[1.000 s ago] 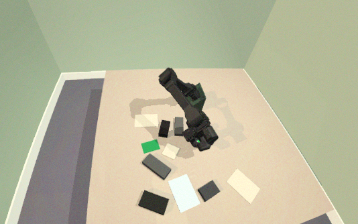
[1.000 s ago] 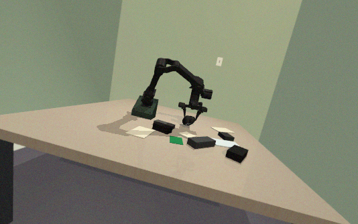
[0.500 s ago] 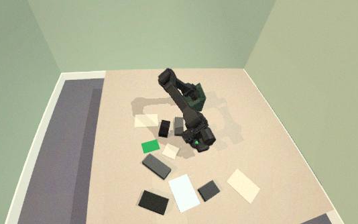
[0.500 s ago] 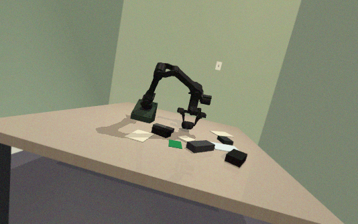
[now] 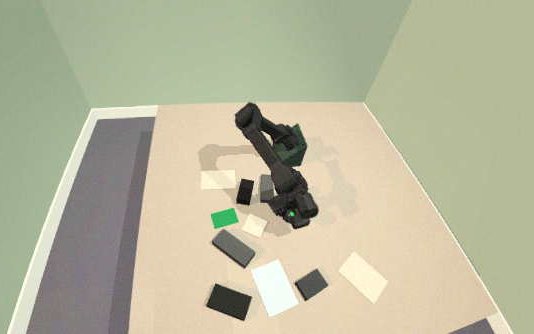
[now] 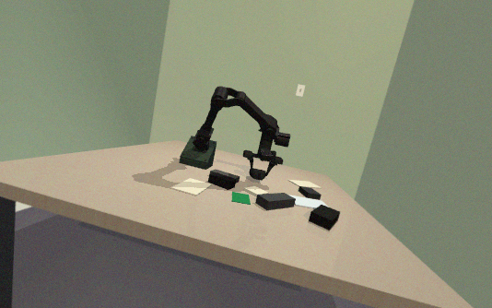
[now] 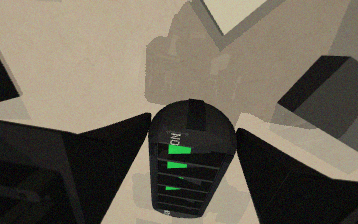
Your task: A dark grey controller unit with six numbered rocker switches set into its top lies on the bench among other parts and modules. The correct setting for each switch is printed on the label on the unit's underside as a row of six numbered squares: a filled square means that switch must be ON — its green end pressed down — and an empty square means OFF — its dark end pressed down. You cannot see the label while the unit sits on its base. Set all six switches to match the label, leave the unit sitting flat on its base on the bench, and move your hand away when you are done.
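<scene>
The dark grey controller unit [image 5: 289,214] [image 6: 257,174] [image 7: 192,137] is off the bench, with one rounded end toward the top of the wrist view. My gripper [image 6: 259,170] [image 7: 193,125] is shut on it, one fingertip at each side of that end. The unit's switch face shows foreshortened in the wrist view, with "ON" lettering and several green patches on the rockers nearer that end. The rockers at the far end look dark. Exact switch positions are hard to tell. The underside label is hidden.
A dark module [image 5: 266,188] [image 7: 330,95] and a black block [image 5: 245,192] lie beside the arm. A small cream card [image 5: 255,225] [image 7: 235,12], green card [image 5: 225,218], long grey block [image 5: 233,248], white sheet [image 5: 275,288] and two more dark blocks [image 5: 229,302] [image 5: 311,284] lie beyond.
</scene>
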Available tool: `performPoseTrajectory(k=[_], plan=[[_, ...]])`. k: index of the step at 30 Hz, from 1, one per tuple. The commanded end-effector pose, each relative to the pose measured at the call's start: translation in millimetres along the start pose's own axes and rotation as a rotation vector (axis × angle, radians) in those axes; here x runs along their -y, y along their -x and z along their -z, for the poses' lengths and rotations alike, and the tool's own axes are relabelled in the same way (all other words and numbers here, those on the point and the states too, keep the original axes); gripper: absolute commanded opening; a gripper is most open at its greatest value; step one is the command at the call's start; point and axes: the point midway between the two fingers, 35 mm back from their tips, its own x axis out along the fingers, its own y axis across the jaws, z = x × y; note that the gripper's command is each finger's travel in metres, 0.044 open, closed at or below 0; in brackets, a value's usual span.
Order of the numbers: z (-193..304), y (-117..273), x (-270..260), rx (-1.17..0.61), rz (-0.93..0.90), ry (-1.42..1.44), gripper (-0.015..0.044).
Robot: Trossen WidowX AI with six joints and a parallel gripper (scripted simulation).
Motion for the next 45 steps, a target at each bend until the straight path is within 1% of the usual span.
performPoseTrajectory(k=[1, 23, 34, 38, 45], plan=[[1, -4, 1, -0.002, 0.003, 0.013, 0.0338], [-4, -20, 1, -0.001, 0.003, 0.013, 0.0338], [-6, -19, 1, 0.000, 0.001, 0.000, 0.0338], [-6, -20, 1, 0.000, 0.002, 0.001, 0.0440], [-6, -20, 1, 0.000, 0.002, 0.001, 0.0440]])
